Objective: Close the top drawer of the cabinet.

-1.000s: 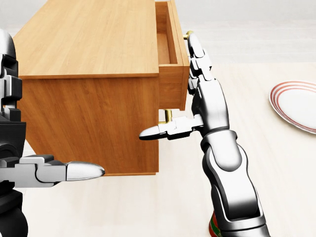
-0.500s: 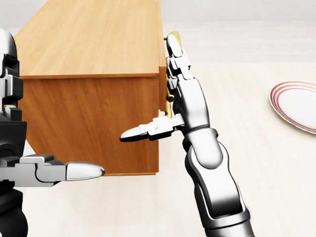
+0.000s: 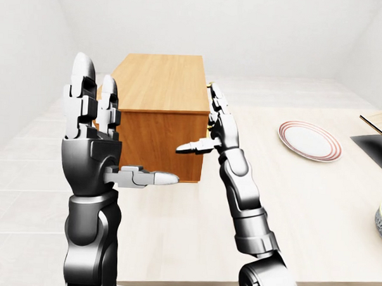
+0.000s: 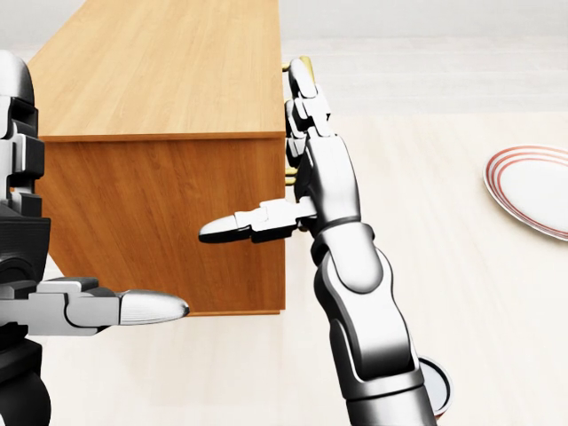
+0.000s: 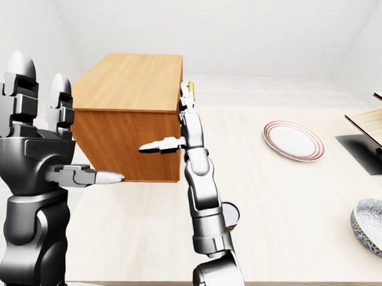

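Note:
The wooden cabinet stands on the table at the upper left of the head view. Its top drawer sits flush with the cabinet's right face, and only the brass handles stick out. My right hand is open and flat against that face, fingers pointing up along it and thumb reaching left across the cabinet's near side. My left hand is open and empty, raised to the left of the cabinet and apart from it.
A red-rimmed plate lies on the table to the right. A small can stands by my right forearm. A patterned bowl sits at the far right, and a dark stand with wooden boards is beyond it.
The top drawer slid left from sticking out to flush with the cabinet. My right hand moved left with it, flat against its face. My left hand stayed still.

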Robot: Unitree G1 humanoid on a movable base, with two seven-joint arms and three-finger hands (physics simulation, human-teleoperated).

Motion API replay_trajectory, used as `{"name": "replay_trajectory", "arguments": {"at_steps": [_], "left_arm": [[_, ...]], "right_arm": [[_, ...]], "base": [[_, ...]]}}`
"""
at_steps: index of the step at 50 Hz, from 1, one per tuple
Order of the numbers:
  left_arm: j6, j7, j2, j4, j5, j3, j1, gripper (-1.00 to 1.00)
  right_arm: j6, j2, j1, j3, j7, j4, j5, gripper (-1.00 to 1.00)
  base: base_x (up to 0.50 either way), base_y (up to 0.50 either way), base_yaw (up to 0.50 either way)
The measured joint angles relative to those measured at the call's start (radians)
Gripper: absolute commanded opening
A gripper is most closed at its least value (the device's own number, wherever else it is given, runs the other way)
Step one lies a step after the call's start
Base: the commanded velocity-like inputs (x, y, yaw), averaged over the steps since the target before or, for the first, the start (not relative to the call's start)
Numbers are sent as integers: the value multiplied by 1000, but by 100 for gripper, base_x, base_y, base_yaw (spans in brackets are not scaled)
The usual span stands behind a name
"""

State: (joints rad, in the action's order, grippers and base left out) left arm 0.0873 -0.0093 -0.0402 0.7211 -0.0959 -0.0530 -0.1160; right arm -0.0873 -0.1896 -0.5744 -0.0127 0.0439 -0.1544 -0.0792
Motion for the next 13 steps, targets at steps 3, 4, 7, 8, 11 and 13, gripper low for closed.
{"name": "replay_trajectory", "arguments": {"at_steps": [3, 4, 7, 8, 11, 13], "left_arm": [[0, -1, 0, -1, -1, 0, 0, 100], [0, -1, 0, -1, -1, 0, 0, 100], [0, -1, 0, -2, -1, 0, -1, 100], [0, -1, 0, -2, -2, -1, -1, 100], [0, -1, 0, -2, -2, -1, -1, 100], [0, -1, 0, -2, -2, -1, -2, 100]], "right_arm": [[0, -11, -3, -11, 0, -4, 0, 100], [0, -14, -5, -14, 0, -6, 0, 100], [0, -22, -8, -23, 0, -11, 1, 100], [0, -24, -9, -25, 0, -12, 1, 100], [0, -29, -10, -30, 1, -13, 1, 100], [0, -32, -11, -33, 1, -13, 1, 100]], "base": [[0, 0, 0], [0, 0, 1], [0, 0, 0], [0, 0, 0], [0, 0, 0], [0, 0, 0]]}}
